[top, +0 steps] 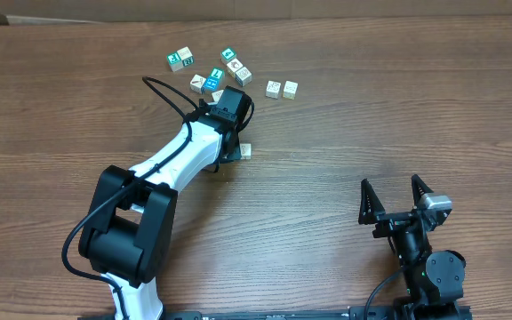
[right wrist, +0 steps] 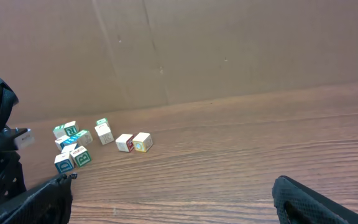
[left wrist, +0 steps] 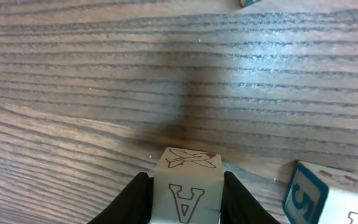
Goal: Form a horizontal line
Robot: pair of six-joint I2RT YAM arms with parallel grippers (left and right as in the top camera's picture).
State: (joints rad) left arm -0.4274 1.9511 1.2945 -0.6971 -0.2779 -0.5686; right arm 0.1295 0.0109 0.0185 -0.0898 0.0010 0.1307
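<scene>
- Pale wooden A cube: pinched by the left gripper, seemingly just above the table.
- Loose pair: two cubes a small gap apart, right of the loose teal cubes.
- Step: set A down where it is, left of the single cube near the gripper.
- Idle right gripper: jaws spread, empty.

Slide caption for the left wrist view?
Left gripper shut on a pale A-lettered cube, a teal-bordered cube to its right, wood-grain table behind.
</scene>
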